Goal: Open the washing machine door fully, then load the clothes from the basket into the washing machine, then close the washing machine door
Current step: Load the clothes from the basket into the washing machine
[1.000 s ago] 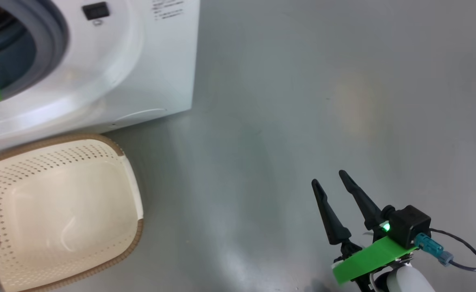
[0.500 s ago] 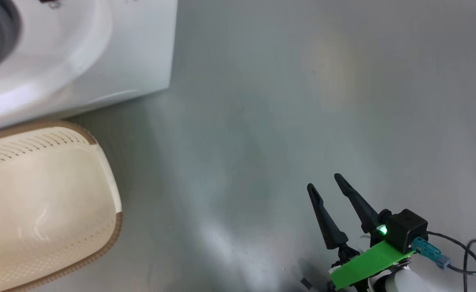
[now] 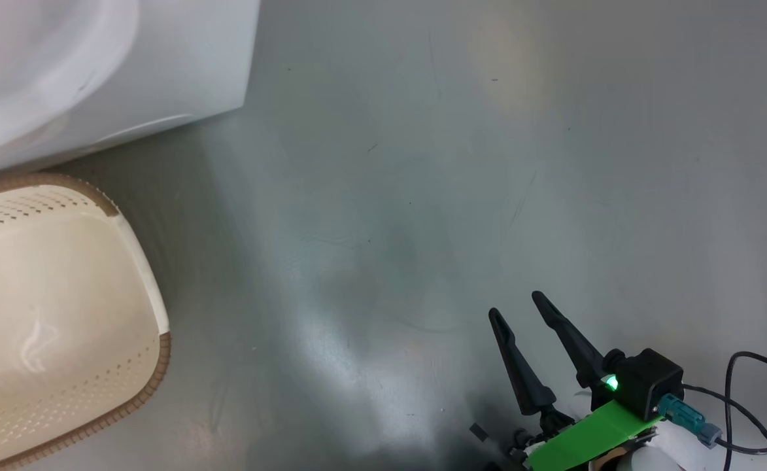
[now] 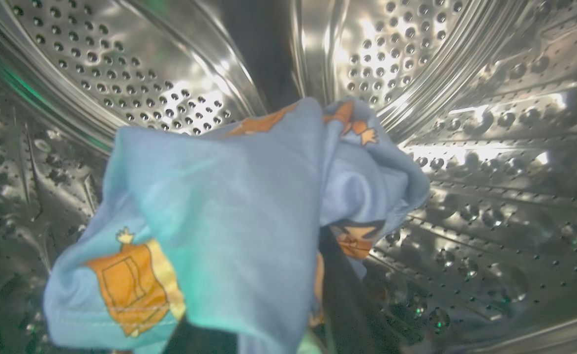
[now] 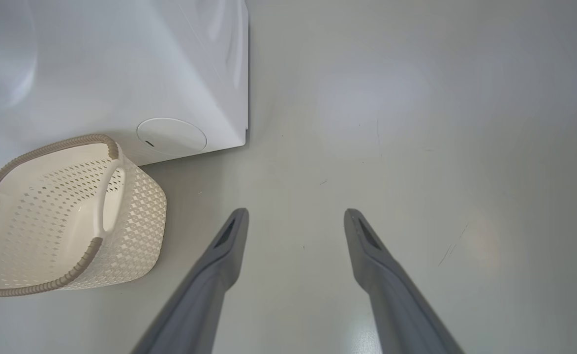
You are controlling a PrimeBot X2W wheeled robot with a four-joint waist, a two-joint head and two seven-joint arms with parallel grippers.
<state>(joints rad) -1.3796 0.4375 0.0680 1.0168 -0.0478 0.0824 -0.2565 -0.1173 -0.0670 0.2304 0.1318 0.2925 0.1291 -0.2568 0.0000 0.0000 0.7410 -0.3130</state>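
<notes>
Inside the perforated steel drum of the big white boxy front-loading washing machine, the light blue clothes printed with orange-brown cartoon shapes hang bunched in front of the left wrist camera. They drape over the left gripper and hide it, apart from two dark fingers below the cloth. The bundle sits deep in the drum, well past the opening, probably so that it will land on the steel wall rather than slide back out. Whether the fingers pinch the cloth or stand apart from it, I cannot tell, because the fabric covers their tips.

The right gripper hangs low over the smooth grey floor, well away from the machine. Its two long fingers are spread wide with nothing between them. It seems parked there to leave the other arm room.

The small cream perforated plastic basket with its brown woven-look rim stands on the floor just in front of the machine, within easy reach for loading. No garment shows in the part of it in view, so loading looks almost done.
</notes>
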